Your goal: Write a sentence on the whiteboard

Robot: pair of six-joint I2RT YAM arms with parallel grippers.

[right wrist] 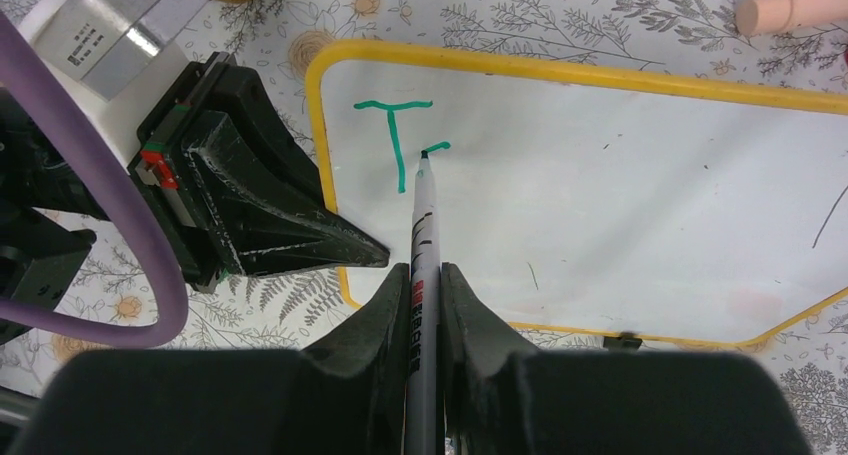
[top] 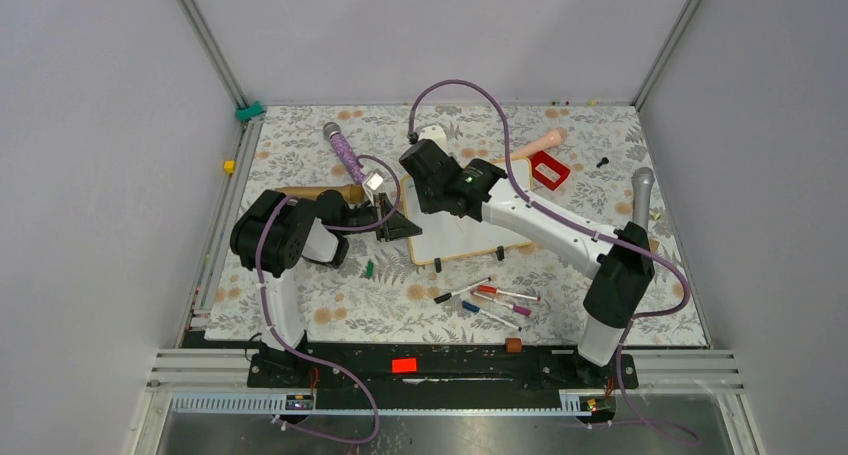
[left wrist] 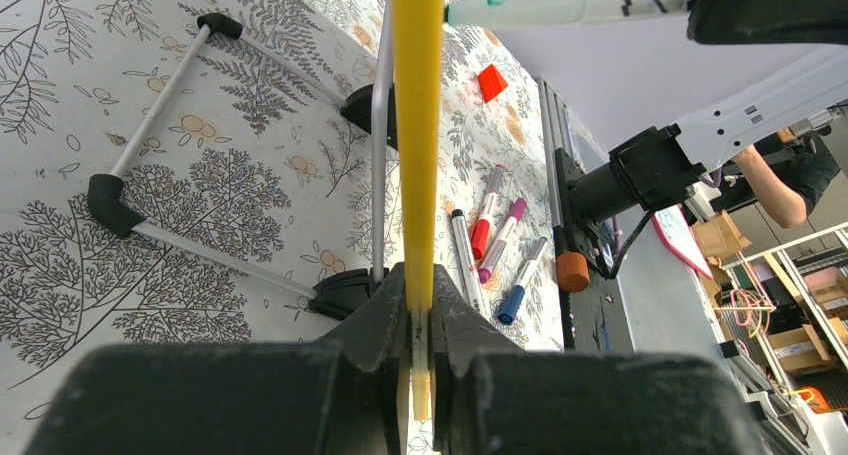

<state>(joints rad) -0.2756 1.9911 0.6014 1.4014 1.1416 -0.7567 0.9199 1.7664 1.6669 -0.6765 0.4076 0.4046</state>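
At the middle of the worktop (top: 300,140) we see the whiteboard (right wrist: 620,205), its left frame edge pinched tight by the left fingers (left wrist: 375,315). The right fingers (right wrist: 385,305) are closed on a green marker (right wrist: 424,225), whose tip touches the board beside the sentence (right wrist: 398,140), only a green T and a short stroke. A red box (top: 560,179) sits beyond, and we cannot tell what is in it.

From above, my right arm (top: 540,220) covers the far left corner of the whiteboard (top: 468,237), hiding the sentence (right wrist: 398,140) there. At my right wrist, the whiteboard's end farthest from the sentence is cut off by the frame, and the rear of the marker (right wrist: 424,210) is buried in my right gripper (right wrist: 423,272).
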